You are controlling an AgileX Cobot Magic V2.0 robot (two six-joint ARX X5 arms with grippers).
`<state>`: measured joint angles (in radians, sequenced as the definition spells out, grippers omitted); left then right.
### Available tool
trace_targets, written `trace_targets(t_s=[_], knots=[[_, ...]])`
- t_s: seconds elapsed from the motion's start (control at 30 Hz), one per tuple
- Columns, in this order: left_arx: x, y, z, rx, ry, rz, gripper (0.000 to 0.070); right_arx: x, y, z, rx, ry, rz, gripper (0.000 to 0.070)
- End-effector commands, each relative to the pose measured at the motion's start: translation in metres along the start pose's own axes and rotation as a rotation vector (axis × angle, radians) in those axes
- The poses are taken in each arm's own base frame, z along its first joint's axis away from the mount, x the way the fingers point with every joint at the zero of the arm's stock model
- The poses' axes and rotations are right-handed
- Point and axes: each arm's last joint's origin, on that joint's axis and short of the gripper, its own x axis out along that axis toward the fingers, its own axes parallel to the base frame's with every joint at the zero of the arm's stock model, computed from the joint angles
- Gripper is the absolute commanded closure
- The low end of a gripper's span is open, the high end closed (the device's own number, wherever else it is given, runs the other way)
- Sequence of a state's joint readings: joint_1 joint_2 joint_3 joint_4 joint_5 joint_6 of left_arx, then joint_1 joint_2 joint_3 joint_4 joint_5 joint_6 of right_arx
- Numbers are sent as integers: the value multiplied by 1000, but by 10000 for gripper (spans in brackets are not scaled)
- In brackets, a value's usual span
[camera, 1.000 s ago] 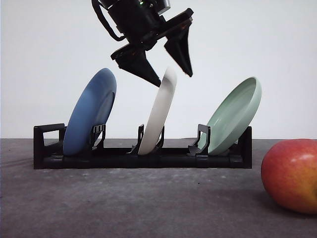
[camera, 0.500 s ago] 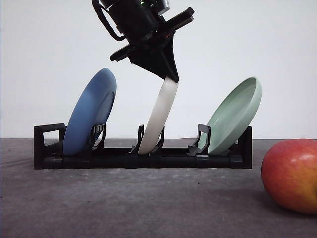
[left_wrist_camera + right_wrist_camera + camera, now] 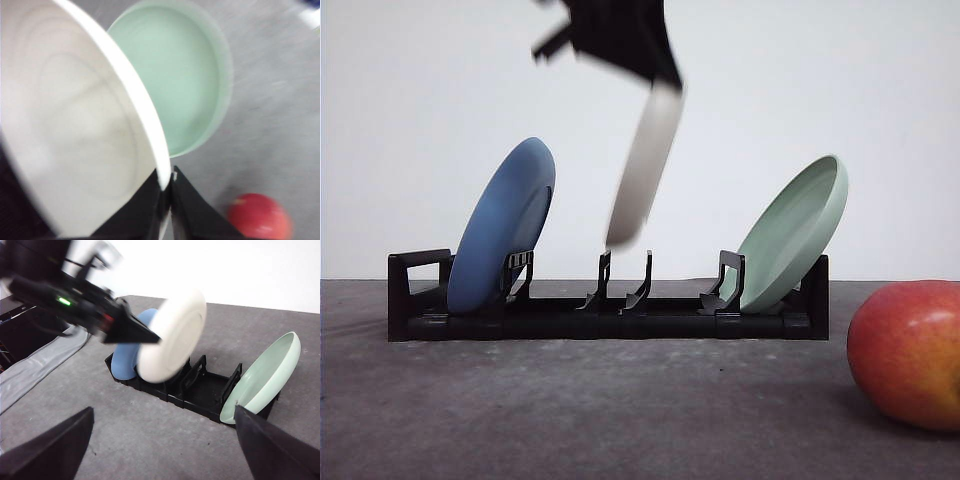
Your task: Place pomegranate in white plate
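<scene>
The left gripper has its jaws clamped on the upper rim of the white plate, which hangs tilted and blurred in the air above the black dish rack, clear of the rack's middle slot. In the left wrist view the jaws pinch the plate's edge between them, the two black fingers pressed close on either side of the rim. The blue plate leans in the slot at the rack's left end, and the mint-green plate leans in the slot at its right end; both rest on edge, tilted to the right. The pomegranate sits on the dark grey tabletop to the right of the rack and nearer the camera, well apart from the white plate and touching nothing else. In the right wrist view the right gripper has its jaws spread wide apart, holding nothing, with the rack and the lifted plate beyond them.
</scene>
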<state>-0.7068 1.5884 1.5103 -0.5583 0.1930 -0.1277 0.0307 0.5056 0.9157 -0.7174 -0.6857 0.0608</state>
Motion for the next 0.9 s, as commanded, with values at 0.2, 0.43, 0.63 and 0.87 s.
trace_targets(t_s=[0.2, 0.43, 0.63, 0.87], knots=[[-71, -46, -7, 62, 39, -124, 700, -2, 2, 4, 2, -15, -4, 127], [-105, -81, -44, 192, 277, -124, 700, -2, 2, 4, 3, -14, -4, 127], [-98, -106, -70, 329, 383, 1, 700, -2, 2, 4, 3, -14, -4, 127], [-47, -111, -113, 425, 522, 112, 700, -2, 2, 4, 4, -14, -4, 127]])
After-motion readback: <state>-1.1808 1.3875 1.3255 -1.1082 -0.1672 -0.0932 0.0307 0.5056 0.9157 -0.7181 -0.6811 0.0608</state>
